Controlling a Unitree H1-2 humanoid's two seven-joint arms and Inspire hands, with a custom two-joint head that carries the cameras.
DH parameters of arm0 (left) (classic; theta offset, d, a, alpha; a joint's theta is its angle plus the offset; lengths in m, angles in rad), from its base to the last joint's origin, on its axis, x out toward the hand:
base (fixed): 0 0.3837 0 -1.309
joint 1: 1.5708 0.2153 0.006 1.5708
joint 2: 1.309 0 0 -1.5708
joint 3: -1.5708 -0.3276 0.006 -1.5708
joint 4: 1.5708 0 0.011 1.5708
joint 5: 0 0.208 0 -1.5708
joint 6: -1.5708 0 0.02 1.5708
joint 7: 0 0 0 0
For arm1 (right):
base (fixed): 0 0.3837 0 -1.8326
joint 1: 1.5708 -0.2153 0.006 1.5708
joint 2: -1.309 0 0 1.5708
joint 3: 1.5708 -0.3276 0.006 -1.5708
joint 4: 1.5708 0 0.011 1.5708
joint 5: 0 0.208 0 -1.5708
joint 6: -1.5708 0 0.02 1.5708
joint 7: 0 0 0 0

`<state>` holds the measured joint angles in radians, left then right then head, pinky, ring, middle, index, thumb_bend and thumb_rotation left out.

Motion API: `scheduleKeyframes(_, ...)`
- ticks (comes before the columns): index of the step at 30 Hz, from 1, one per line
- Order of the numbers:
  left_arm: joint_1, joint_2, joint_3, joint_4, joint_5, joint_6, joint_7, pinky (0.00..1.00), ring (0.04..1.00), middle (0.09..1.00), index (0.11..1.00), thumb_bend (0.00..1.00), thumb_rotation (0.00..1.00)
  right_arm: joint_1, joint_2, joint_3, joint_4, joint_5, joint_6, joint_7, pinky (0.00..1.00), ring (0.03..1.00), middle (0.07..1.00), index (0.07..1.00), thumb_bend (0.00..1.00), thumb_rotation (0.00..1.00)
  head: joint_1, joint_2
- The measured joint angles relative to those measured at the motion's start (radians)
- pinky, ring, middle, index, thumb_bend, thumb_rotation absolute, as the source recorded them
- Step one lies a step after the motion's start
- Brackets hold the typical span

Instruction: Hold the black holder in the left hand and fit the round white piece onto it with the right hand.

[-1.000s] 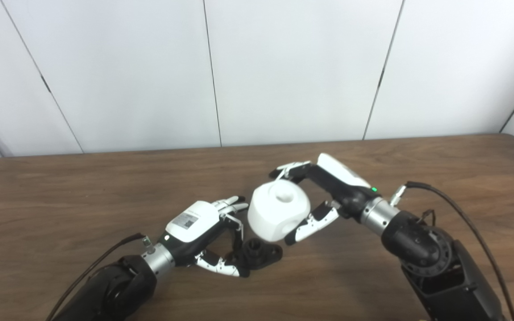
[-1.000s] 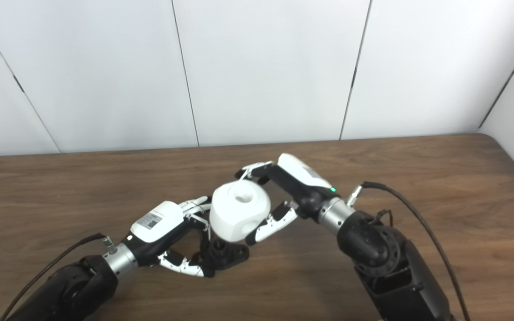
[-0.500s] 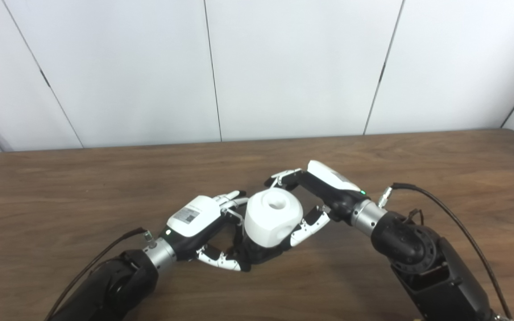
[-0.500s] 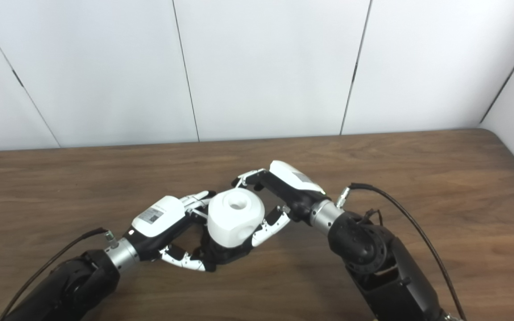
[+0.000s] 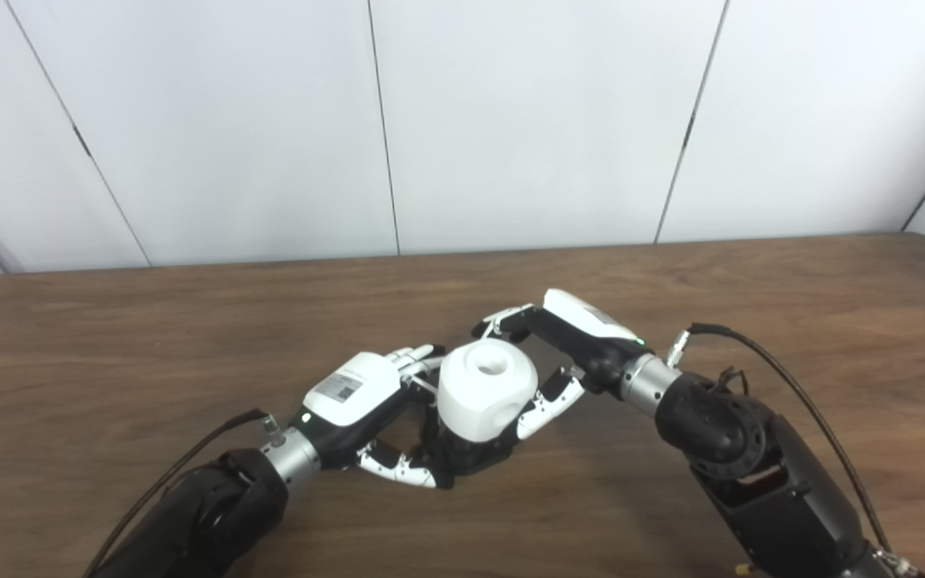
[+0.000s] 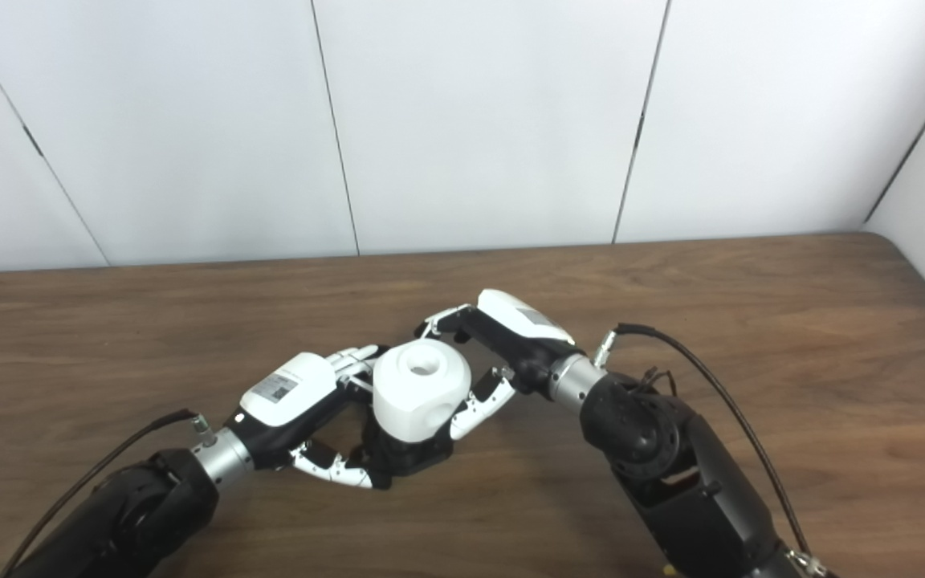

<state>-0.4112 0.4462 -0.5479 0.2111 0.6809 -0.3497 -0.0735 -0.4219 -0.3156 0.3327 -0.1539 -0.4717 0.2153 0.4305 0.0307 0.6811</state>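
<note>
- We see a brown wooden surface (image 5: 189,337) in front of plain white wall panels, with two robot arms reaching in from the bottom edge and meeting near the middle.
- Our left hand (image 5: 354,393) rests low at the surface, its fingers and thumb curled around the black holder (image 5: 470,457). Only the holder's lower edge shows; the rest is hidden.
- Our right hand (image 5: 567,345) is clamped on the white piece (image 5: 482,389), fingers across its far top edge and thumb against its near right side.
- The white piece sits directly on top of the holder, touching it. We cannot tell whether it is fully seated or only resting there.
- The piece is a rounded block with flattened faces, a round hole in its top and a dimple on its front.
- It looks like rigid, smooth plastic, probably hollow and light. We judge it stiff enough to take a firm squeeze, but slick, so it could twist or slip under a push.
- The best hold seems to be across opposite flat faces, leaving the top hole and the underside free.
- The holder looks small, hard and light, so it needs pinning by its base or it may tip under pressure.
</note>
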Motion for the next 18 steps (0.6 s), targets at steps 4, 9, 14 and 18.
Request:
scheduleKeyframes(4, 0.003, 0.000, 0.000, -0.011, 0.000, 0.014, -0.007, 0.95, 0.969, 0.917, 0.485, 0.52, 0.06, -0.003, 0.011, 0.002, 0.021, -0.002, -0.011, -0.001, 0.78, 0.840, 0.801, 0.479, 0.53, 0.13, 0.006, 0.005)
scheduleKeyframes(9, 0.005, -0.001, 0.000, -0.018, 0.000, 0.018, -0.011, 0.94, 0.966, 0.917, 0.485, 0.52, 0.06, -0.006, 0.018, 0.014, 0.021, -0.005, -0.020, -0.001, 0.79, 0.842, 0.801, 0.479, 0.53, 0.13, 0.008, 0.009)
scheduleKeyframes(14, 0.007, -0.001, 0.000, -0.025, 0.005, 0.021, -0.013, 0.94, 0.969, 0.918, 0.485, 0.52, 0.06, -0.020, 0.007, 0.033, 0.021, -0.018, -0.036, 0.001, 0.79, 0.836, 0.794, 0.478, 0.53, 0.14, 0.011, 0.014)
scheduleKeyframes(18, 0.007, -0.001, 0.000, -0.027, 0.005, 0.025, -0.017, 0.94, 0.973, 0.920, 0.485, 0.52, 0.06, -0.024, 0.003, 0.049, 0.021, -0.022, -0.060, 0.002, 0.79, 0.836, 0.793, 0.478, 0.53, 0.14, 0.014, 0.017)
